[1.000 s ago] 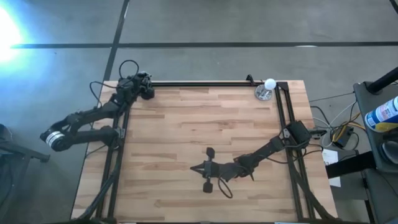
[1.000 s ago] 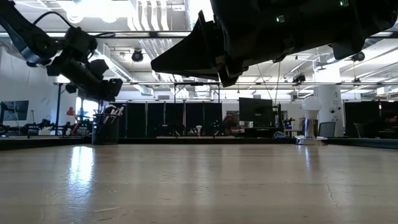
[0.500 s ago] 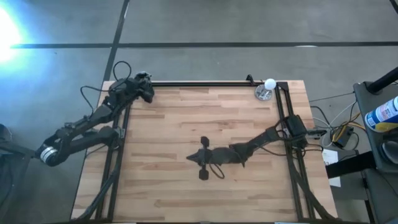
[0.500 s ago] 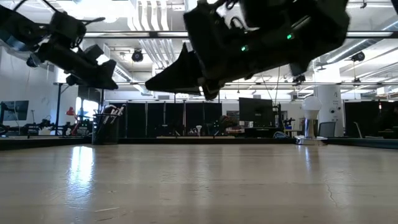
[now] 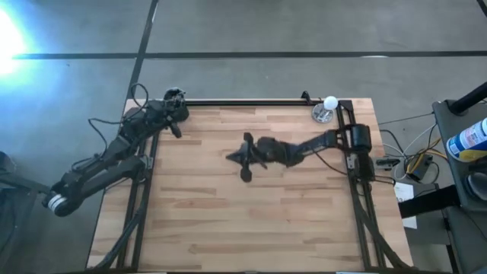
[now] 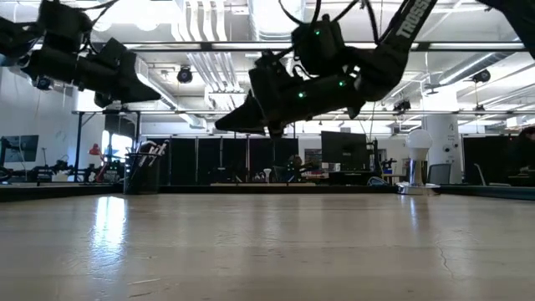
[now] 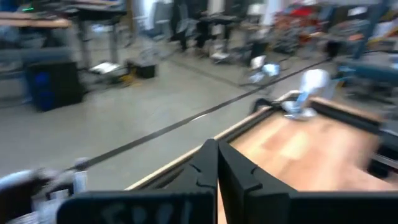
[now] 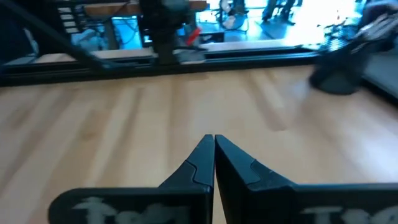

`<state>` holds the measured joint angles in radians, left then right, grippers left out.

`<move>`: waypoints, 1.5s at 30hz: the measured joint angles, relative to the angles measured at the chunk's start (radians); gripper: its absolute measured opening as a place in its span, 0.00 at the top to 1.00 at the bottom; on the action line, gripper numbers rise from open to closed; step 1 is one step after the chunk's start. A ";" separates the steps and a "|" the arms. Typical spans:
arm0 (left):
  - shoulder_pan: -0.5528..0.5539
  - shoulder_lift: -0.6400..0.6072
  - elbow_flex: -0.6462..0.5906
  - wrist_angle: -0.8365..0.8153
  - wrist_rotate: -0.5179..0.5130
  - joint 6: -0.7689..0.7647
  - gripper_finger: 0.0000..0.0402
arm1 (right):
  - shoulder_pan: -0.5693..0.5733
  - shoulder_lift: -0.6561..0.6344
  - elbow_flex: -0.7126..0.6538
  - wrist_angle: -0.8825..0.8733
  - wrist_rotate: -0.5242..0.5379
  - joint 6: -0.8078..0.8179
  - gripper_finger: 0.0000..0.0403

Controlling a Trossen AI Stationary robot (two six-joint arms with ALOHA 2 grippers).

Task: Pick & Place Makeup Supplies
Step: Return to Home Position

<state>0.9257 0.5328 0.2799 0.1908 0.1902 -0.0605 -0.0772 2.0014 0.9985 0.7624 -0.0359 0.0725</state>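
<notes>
Jaws clenched empty on both: left gripper (image 7: 217, 148) held near far-left table (image 5: 228, 221) corner, right gripper (image 8: 214, 140) above mid-table; makeup brushes (image 6: 151, 151) seen in cup (image 6: 141, 178).

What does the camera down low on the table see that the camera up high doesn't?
Only the low view shows the makeup brushes standing in the black cup at the table's far left, and the big room behind. Only the high view shows the whole wooden table from above, the floor around it, and a blue bottle off to the right. Both show the white ball on its silver base, the left gripper up near the cup's corner, and the right gripper held above the middle of the table.
</notes>
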 joint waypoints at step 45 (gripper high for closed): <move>-0.560 -0.118 -0.207 0.277 -0.066 0.010 1.00 | -0.106 -1.615 -0.986 -0.270 0.095 -0.167 0.98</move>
<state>0.3653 0.4147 0.0728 0.4673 0.1245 -0.0507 -0.1837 0.3867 0.0123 0.4926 0.0593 -0.0950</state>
